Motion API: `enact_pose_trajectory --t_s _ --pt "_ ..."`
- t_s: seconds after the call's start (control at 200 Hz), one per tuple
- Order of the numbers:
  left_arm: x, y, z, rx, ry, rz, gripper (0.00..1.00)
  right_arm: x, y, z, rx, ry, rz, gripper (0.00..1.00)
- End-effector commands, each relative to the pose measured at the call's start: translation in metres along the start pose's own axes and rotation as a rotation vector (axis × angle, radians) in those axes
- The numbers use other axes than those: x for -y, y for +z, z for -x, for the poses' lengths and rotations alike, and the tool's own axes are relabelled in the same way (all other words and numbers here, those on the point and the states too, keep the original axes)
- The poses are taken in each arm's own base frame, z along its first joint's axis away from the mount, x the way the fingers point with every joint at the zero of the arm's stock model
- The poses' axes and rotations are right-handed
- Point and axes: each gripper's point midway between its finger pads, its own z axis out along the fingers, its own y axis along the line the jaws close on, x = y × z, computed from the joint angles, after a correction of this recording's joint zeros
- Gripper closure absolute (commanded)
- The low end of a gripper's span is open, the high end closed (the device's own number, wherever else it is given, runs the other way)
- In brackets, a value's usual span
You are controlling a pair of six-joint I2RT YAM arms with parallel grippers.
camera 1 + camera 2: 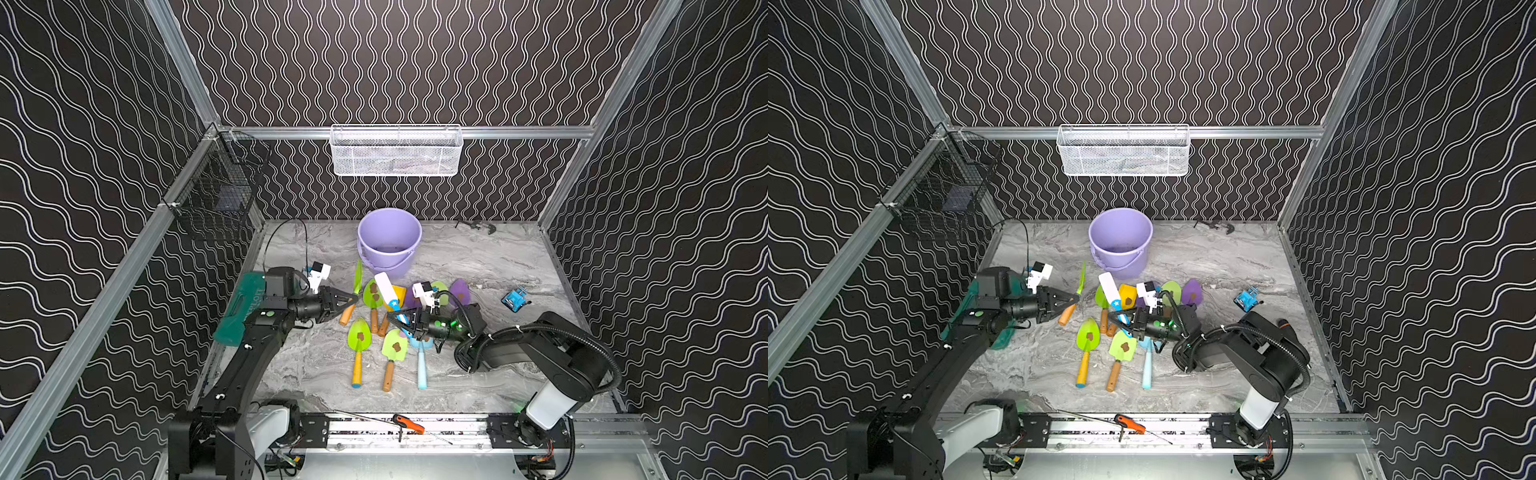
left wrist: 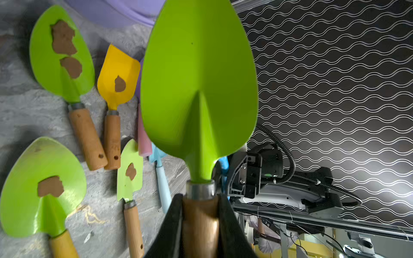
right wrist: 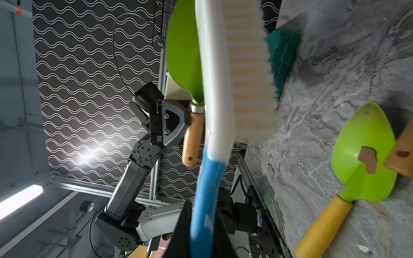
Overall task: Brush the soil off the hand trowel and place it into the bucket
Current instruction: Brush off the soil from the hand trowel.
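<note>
Gripping, left tool [image 1: 348,300]: closed on the wooden handle of the hand trowel [image 2: 199,89], held clear of the counter [image 1: 478,266]. From above I see the blade edge-on, tip toward the bucket.
Right tool [image 1: 400,322]: clamped on the blue handle of a brush [image 3: 223,84], its white head raised close beside the hand trowel.
Bucket [image 1: 390,220]: round lilac plastic, upright at the back middle of the counter, with its bail handle hanging down the front.
Soil [image 2: 63,38]: flat brown crumbly patches on the blades lying on the counter. The blade face my left wrist view shows looks clean but for a dark speck.
In the way: a loose pile under and between both arms, made up of a green trowel [image 1: 358,358] with a yellow handle, a paler green one [image 1: 390,361], a pale blue one [image 1: 422,365], a yellow blade [image 1: 400,292] and a purple blade [image 1: 460,291].
Around: a teal case [image 1: 235,309] by the left arm and a small blue gadget [image 1: 515,299] to the right.
Materials: glossy painted blades, wooden handles, pale bristles, grey marbled counter.
Hard to make out: the right arm covers part of the pile, and the brush is blurred in the right wrist view, so I cannot tell whether it touches the blade. I cannot read the dark smudge on the bucket's floor.
</note>
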Motion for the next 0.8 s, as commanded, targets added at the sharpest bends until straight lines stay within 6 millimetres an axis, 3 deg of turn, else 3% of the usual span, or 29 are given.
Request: enact_pose_trajectory --t_s 0.0,0.27,0.51,0.53,0.595,0.796 --pt "0.005 0.000 -0.005 -0.013 0.032 -0.039 1.00 -0.028 0.003 0.003 0.007 -0.069 0.093 1.00" --pt "0.017 0.002 0.000 0.014 -0.009 -0.169 1.00 -0.041 0.022 -0.013 -0.055 -0.034 0.204 1.00" --pt "0.039 -0.002 0.012 0.053 -0.031 -0.295 1.00 -0.019 0.035 -0.025 -0.074 0.017 0.182 1.00" --pt "0.042 -0.003 0.013 0.054 -0.032 -0.308 1.00 -0.007 0.036 -0.026 -0.075 0.029 0.159 1.00" --pt "0.047 -0.004 0.016 0.062 -0.040 -0.342 1.00 0.000 0.039 -0.027 -0.076 0.031 0.147 1.00" --pt "0.044 -0.003 0.015 0.056 -0.064 -0.361 1.00 0.012 0.039 -0.024 -0.053 0.036 0.122 1.00"
